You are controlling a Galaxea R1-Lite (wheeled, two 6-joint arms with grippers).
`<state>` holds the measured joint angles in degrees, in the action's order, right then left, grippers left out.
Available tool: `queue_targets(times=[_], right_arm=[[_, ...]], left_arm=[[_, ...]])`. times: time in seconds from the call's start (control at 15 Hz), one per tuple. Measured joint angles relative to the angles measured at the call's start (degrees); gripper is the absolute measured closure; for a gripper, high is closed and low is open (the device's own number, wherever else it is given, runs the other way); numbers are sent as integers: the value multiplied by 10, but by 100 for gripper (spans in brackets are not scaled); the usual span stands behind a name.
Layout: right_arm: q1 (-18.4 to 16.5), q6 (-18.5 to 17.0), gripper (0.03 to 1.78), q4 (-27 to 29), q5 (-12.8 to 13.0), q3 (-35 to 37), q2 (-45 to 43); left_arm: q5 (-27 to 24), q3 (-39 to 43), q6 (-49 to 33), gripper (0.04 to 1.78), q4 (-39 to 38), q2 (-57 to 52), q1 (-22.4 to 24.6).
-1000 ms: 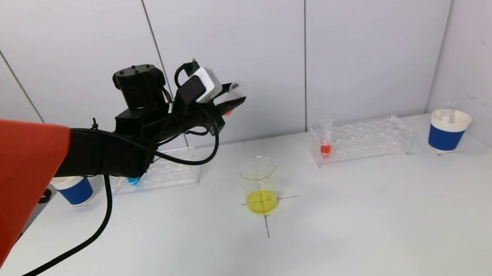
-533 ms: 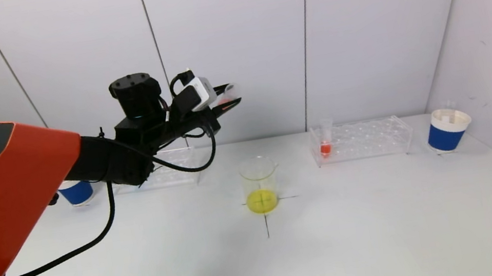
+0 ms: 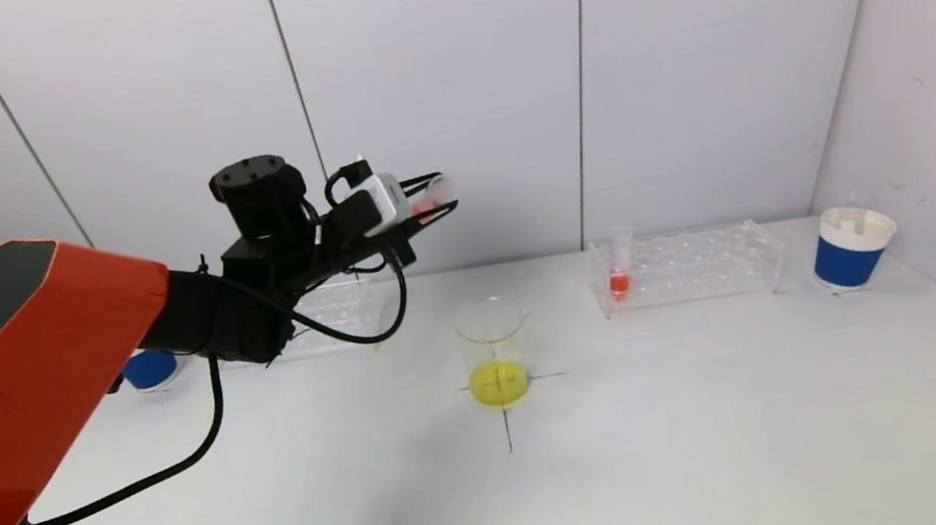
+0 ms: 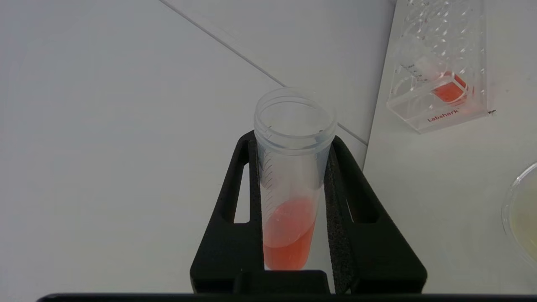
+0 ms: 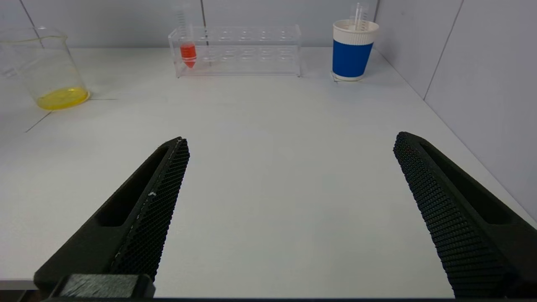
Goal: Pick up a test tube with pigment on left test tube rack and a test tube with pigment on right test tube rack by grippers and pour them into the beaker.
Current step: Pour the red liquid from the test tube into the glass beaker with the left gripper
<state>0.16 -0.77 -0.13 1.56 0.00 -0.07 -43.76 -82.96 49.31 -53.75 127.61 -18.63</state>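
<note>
A test tube (image 4: 293, 180) containing orange-red pigment is clamped between the fingers of the left gripper (image 3: 428, 201), which is held high above the table (image 3: 644, 422), up and to the left of the beaker (image 3: 494, 352) holding yellow liquid. A second test tube (image 3: 617, 262) with red pigment is seated at the near-left end of the right rack (image 3: 689, 265), well apart from the beaker. The right gripper (image 5: 289, 209) is raised above the table with its fingers spread wide and nothing between them.

Clear test tube (image 4: 292, 176) with orange-red pigment pooled at its lower end, tilted, clamped between the left gripper's (image 4: 293, 138) jaws above the worktop, glass beaker (image 3: 494, 351) upright with yellow liquid, second red-filled tube (image 3: 617, 265) upright in the right rack (image 3: 694, 264)
</note>
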Motion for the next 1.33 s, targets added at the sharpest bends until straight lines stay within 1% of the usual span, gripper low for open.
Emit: queue_targets(times=[0.2,0.47,0.8,1.33], right_arm=[[0,0,4,0,0,0,0],[0,0,4,0,0,0,0],[0,0,4,0,0,0,0],[0,0,4,0,0,0,0]], left_arm=[[-2,15,21,138,-7,1,4],[-9,24,35,138,-43,8,6],[-35,25,99,138,-44,14,12],[-40,36,172,138,-43,16,8]])
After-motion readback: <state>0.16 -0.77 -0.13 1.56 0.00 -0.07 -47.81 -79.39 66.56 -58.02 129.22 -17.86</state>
